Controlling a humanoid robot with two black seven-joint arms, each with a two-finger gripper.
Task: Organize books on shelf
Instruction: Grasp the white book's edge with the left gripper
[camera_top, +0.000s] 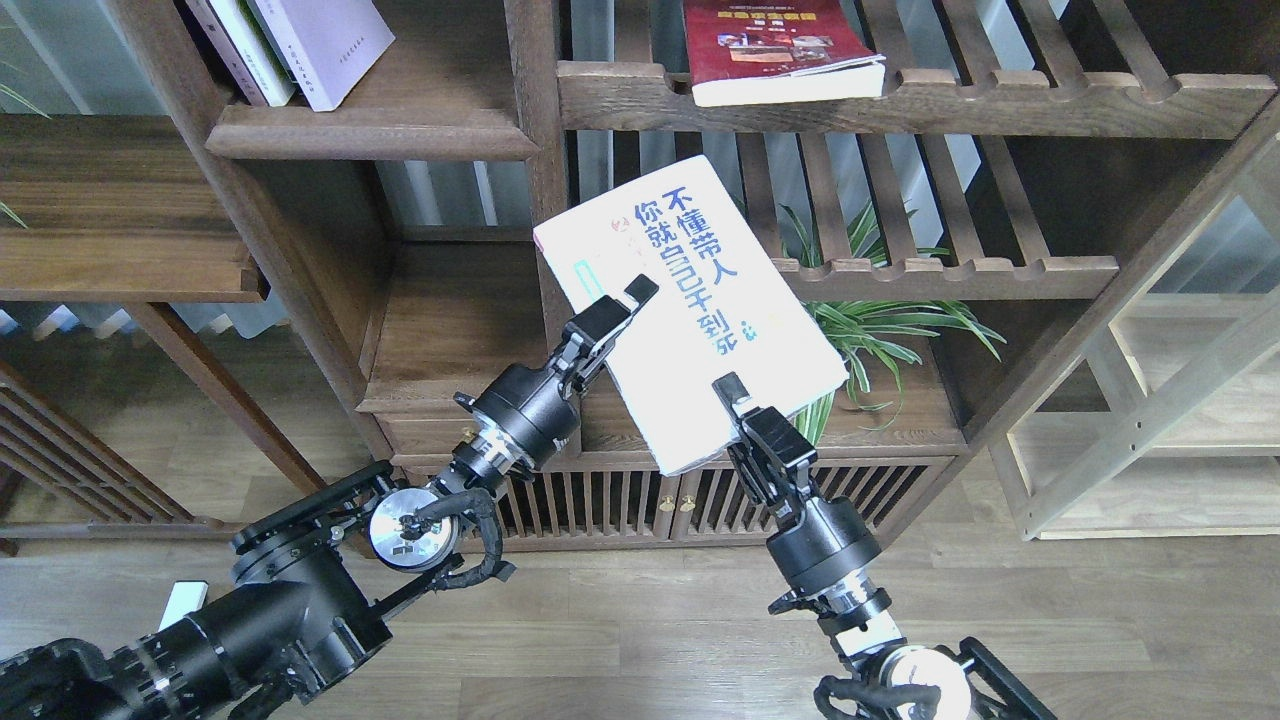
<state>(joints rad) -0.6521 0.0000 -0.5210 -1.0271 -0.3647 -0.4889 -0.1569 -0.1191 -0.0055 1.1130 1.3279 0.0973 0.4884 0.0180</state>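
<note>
A large white book (700, 330) with big blue Chinese characters hangs tilted in front of the bookcase, between its two halves. My left gripper (612, 312) is shut on its left edge, one finger lying over the cover. My right gripper (733, 395) is partly open at its lower edge. The solid dark-brown shelf (370, 135) is at the upper left. A pale lavender book (325, 45) leans there against slim white and green ones (240, 45). A dark red book (780, 50) lies flat on the slatted shelf at top centre.
A thick upright post (540, 180) stands right behind the held book. A green potted plant (885, 320) sits under the lower slatted shelf (950, 270). Below is a cabinet with slatted doors (600, 500), and a pale wooden rack (1150, 420) stands at the right.
</note>
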